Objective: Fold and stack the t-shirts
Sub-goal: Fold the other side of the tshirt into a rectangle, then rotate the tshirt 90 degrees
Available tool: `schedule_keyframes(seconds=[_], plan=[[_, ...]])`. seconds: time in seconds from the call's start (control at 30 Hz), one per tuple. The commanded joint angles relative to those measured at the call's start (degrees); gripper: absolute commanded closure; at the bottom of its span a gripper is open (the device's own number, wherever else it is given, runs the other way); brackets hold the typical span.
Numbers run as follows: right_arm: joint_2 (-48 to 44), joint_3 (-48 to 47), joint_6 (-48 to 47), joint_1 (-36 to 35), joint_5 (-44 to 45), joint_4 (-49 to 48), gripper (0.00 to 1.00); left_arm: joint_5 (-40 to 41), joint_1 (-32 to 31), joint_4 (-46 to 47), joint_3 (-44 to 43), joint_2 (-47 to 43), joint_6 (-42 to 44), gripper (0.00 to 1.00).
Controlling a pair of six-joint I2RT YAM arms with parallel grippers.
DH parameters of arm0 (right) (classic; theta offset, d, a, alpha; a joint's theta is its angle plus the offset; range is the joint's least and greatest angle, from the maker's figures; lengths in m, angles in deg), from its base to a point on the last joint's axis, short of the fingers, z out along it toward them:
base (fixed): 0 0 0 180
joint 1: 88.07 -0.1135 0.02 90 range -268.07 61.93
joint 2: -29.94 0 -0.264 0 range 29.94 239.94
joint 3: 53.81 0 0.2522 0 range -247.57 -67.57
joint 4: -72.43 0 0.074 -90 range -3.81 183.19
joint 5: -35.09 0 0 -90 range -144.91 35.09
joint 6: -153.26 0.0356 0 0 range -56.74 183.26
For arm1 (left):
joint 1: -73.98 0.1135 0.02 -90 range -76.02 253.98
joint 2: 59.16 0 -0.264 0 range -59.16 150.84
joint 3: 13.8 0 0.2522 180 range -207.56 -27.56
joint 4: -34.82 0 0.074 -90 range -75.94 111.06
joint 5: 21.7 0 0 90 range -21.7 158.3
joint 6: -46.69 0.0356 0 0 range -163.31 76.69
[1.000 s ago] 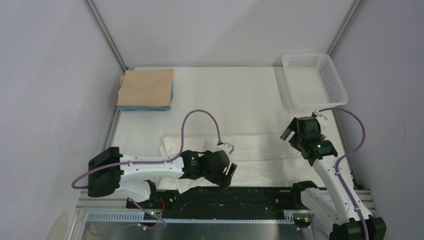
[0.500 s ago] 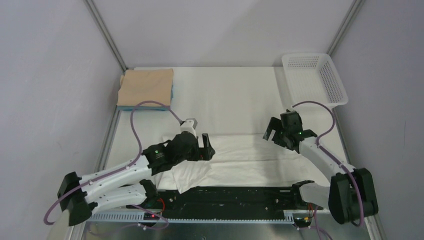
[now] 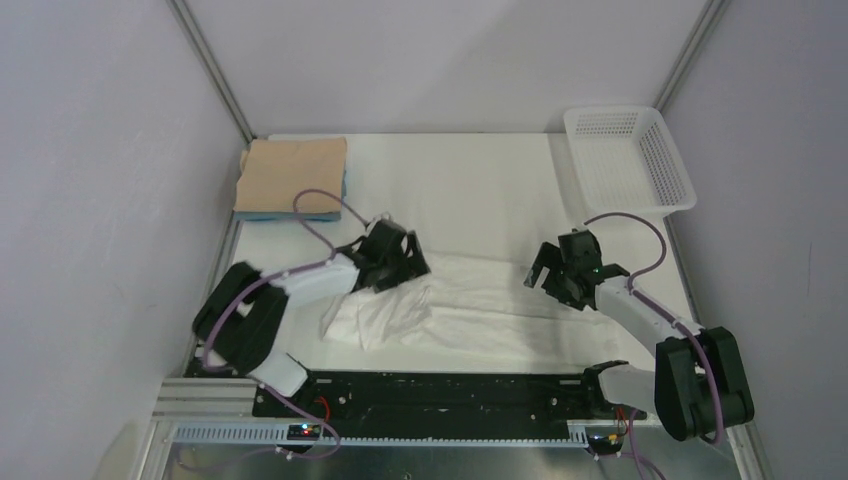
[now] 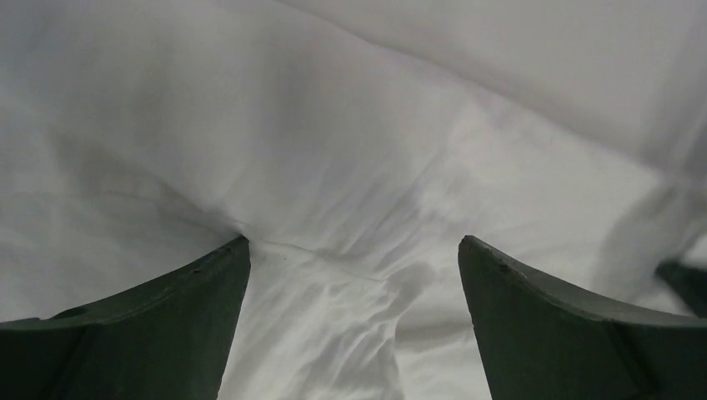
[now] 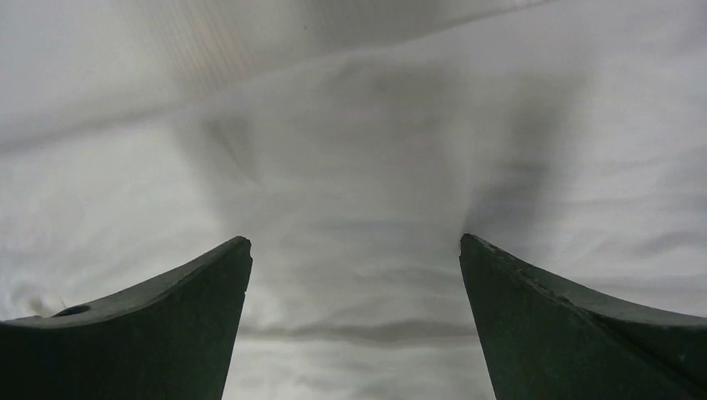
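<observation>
The white t-shirt lies across the near half of the counter as a long, wrinkled band, its left end bunched. A tan t-shirt sits folded on a light blue t-shirt in the far left corner, well apart from it. A plastic basket stands in the far right corner.

The step in hand looks like taking hold of the white shirt's far edge at two points, to fold the band over. To do it well, each arm should come down until one finger slips under the edge and the other rests on top, then pinch the cloth fully before lifting. Both pinches should be on the same edge and move at the same pace, so the fold line comes out straight. The bunched left end could drag along and spoil the fold, so it may need smoothing.

The left jaws are spread wide just above the shirt's far left part, with a cloth ridge between the fingers, and hold nothing. The right jaws are equally wide over the far right part, also empty. Whether any fingertip touches the cloth cannot be told.
</observation>
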Motion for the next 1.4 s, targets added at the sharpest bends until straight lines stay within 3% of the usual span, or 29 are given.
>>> schedule_keyframes(seconds=[0.0,0.17,0.27,0.3,0.43,0.5,0.53,0.57,0.63,0.73,0.87,1.07,1.13,1.23,1.37], plan=[[-3.74,1.85,1.91,-0.45,-2.31,3.08,0.01,-1.54,5.82,6.68,-14.82,17.04,-0.84,0.0],[-5.34,5.64,-0.17,-3.72,-11.52,2.19,0.01,-11.5,9.88,5.23,-38.92,36.18,-1.08,0.0],[-4.43,7.11,0.29,-7.92,-17.22,-0.12,0.01,-15.3,10.7,3.25,-59.4,48.52,-2.97,0.0],[-3.24,7.22,0.99,-11.34,-19.85,-2.84,0.01,-16.7,10.72,2.97,-63.46,50.69,-3.61,0.0],[4.26,6.64,5.89,-22.31,-25.57,-18.01,0.01,-17.94,10.28,2.54,-94.56,66.4,-7.59,0.0],[8.96,5.93,9.7,-27.46,-26.12,-28.06,0.01,-17.2,10.17,4.03,-105.7,76.91,-11.97,0.0],[11.9,4.65,10.35,-29.55,-26.26,-29.89,0.01,-16.23,10.13,6.17,-106.79,78.38,-16.63,0.0],[13.01,3.84,11.7,-30.1,-25.69,-31.39,0.01,-15.95,10.12,12.6,-105.97,79.94,-19.19,0.0],[14.9,1.65,13.11,-30.66,-24.18,-32.25,0.0,-14.0,10.0,16.25,-105.37,80.95,-24.38,0.0],[14.22,0.5,13.44,-30.86,-22.03,-32.48,0.01,-9.05,9.8,16.92,-105.02,80.43,-23.43,0.0],[8.16,-1.06,10.83,-31.25,-17.84,-28.97,0.01,-8.15,9.76,18.82,-105.51,79.58,-22.25,0.0],[-9.92,-0.86,9.33,-31.37,-1.29,-6.04,0.01,-13.69,9.58,17.23,-103.61,70.52,-15.86,0.0],[-16.13,0.08,9.58,-31.21,2.67,-0.17,0.01,-18.44,8.93,15.95,-98.79,63.34,-11.01,0.0],[-22.86,2.12,11.0,-28.9,2.63,7.65,0.01,-21.99,5.33,12.63,-79.68,45.15,1.61,0.0],[-24.64,3.72,10.86,-27.43,-5.18,17.01,0.01,-9.67,-2.22,3.1,-52.62,20.2,15.8,0.0]])
